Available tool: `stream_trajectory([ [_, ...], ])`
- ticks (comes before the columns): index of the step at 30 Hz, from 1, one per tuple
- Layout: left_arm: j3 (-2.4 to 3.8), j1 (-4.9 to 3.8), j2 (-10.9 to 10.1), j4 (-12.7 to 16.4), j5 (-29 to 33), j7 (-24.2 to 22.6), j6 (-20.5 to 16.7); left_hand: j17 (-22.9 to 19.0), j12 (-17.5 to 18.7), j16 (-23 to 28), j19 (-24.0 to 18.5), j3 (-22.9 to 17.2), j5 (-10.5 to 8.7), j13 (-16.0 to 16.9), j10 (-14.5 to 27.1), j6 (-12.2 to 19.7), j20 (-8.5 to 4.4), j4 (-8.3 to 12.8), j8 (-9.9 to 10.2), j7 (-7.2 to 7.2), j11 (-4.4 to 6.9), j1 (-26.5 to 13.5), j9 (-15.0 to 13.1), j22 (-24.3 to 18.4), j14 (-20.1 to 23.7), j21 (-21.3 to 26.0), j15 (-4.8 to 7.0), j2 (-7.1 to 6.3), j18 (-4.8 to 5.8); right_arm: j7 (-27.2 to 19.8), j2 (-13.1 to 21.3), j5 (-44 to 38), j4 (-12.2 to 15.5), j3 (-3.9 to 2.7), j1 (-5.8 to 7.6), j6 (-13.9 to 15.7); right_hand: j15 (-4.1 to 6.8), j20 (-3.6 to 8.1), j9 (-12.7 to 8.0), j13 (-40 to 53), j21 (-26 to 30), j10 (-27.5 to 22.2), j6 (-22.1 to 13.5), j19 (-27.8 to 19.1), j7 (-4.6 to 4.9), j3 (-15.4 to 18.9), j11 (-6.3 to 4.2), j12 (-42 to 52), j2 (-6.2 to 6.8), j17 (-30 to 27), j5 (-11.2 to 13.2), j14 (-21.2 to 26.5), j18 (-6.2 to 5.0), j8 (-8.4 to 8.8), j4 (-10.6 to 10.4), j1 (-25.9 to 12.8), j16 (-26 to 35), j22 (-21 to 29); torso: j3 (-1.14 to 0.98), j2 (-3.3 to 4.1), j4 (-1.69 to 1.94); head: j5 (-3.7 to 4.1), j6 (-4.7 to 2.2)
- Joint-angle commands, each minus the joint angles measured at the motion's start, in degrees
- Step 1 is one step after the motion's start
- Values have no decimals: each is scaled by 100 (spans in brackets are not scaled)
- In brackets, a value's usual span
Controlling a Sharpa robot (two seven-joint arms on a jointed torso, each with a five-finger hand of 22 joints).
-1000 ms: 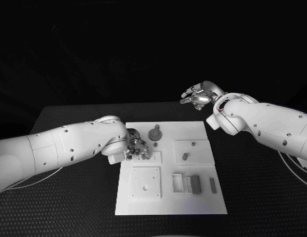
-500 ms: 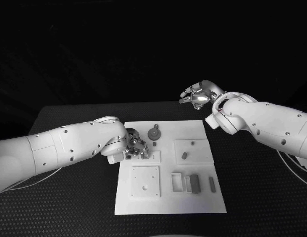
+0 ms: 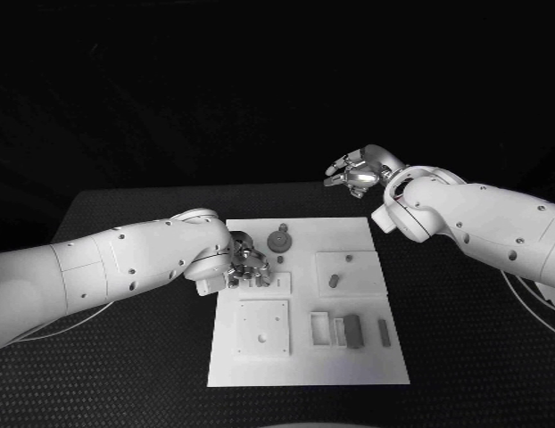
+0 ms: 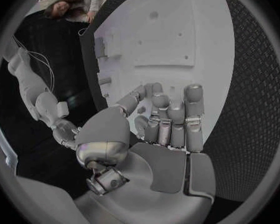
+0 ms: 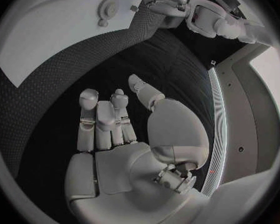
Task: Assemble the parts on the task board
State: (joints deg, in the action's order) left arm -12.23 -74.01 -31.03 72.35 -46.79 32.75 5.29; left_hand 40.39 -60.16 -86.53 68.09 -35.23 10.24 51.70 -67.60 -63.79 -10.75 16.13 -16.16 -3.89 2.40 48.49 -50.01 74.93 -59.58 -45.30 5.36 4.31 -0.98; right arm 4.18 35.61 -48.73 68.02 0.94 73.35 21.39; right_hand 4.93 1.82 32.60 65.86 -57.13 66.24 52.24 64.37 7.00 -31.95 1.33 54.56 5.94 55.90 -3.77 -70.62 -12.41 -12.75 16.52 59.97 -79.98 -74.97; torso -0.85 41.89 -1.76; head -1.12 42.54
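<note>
The white task board lies mid-table. A grey gear-shaped part stands near its far edge, with a small peg just in front of it. More grey parts lie on the raised plate and in the slots at the near right. My left hand is down on the board's far left, fingers together and thumb close to them; whether it pinches a small part I cannot tell. My right hand hangs raised beyond the board's far right corner, fingers apart and empty.
A square plate with a hole sits at the board's near left. Black table mat surrounds the board on all sides. In the right wrist view the board and gear lie well away from the right hand.
My left hand has stayed in place on the board. The right hand has stayed where it was.
</note>
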Motion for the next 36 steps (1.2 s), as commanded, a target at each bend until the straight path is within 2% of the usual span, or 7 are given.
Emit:
stream_trajectory([
  [1,-11,25,51,43,-55,-71,65,7,-38,-33,367,-55,489,-8,-350,-440,-523,-37,-121,365,363,-60,-655,117,-503,-38,648,-27,-230,-23,-5,1,3,-3,0,-96,-2,43,3,-9,13,-33,-34,9,74,25,-11,21,-59,5,-14,44,-259,27,3,-9,19,-63,-1,1,2,8,8],
  [17,-12,25,95,96,-279,-94,91,27,-47,-67,475,-40,479,-34,-522,-576,-516,-97,-321,449,438,-140,-797,111,-636,-114,716,-94,-250,-24,-11,1,3,-3,0,-144,-2,42,4,-11,13,-35,-35,6,75,26,-11,24,-64,6,-13,47,-259,28,2,-5,19,-65,-1,1,-3,8,10],
  [23,-11,25,69,89,-279,-109,57,33,-24,-47,478,-6,210,-44,-539,-563,-511,-175,-362,460,447,-202,-825,102,-650,-115,729,-161,-259,-27,-9,1,-3,-3,0,-154,-3,41,4,-11,13,-37,-35,4,75,29,-10,25,-63,7,-12,49,-259,28,1,-7,19,-65,1,0,-2,13,4],
  [25,-11,25,54,90,-279,-118,47,41,-17,-39,477,30,-175,-41,-539,-552,-514,-272,-378,468,448,-253,-833,98,-651,-109,735,-275,-272,-28,-10,2,-10,-3,-1,-160,-3,40,4,-11,13,-37,-36,3,76,29,-10,25,-63,7,-12,49,-259,28,1,-7,19,-65,3,0,-2,17,3],
  [28,-11,26,42,83,-279,-142,27,56,-13,-36,461,302,67,-31,-528,-524,-513,-245,-396,458,448,-420,-851,108,-640,-117,728,-296,-280,-29,-9,2,-18,-3,-1,-166,-3,40,4,-12,13,-38,-36,2,76,30,-10,25,-62,7,-11,50,-259,29,1,-8,19,-66,5,2,-1,22,-2],
  [32,-10,27,30,84,-270,-182,30,61,1,-19,439,512,-19,-31,-515,-500,-514,-238,-400,461,450,-536,-851,98,-629,-102,736,-440,-293,-31,-8,3,-25,-3,-4,-166,-4,39,4,-12,13,-38,-37,1,76,31,-9,26,-62,7,-11,51,-259,29,0,-9,19,-66,7,1,4,30,-2],
  [36,-6,28,-14,104,-220,-245,21,68,19,3,420,648,-552,-33,-503,-480,-518,-402,-401,471,455,-712,-839,86,-617,-65,745,-667,-319,-37,-3,4,-31,-3,-6,-166,-4,39,4,-13,13,-39,-37,0,77,33,-9,26,-63,7,-11,52,-259,29,-1,-11,20,-66,9,6,1,37,-8],
])
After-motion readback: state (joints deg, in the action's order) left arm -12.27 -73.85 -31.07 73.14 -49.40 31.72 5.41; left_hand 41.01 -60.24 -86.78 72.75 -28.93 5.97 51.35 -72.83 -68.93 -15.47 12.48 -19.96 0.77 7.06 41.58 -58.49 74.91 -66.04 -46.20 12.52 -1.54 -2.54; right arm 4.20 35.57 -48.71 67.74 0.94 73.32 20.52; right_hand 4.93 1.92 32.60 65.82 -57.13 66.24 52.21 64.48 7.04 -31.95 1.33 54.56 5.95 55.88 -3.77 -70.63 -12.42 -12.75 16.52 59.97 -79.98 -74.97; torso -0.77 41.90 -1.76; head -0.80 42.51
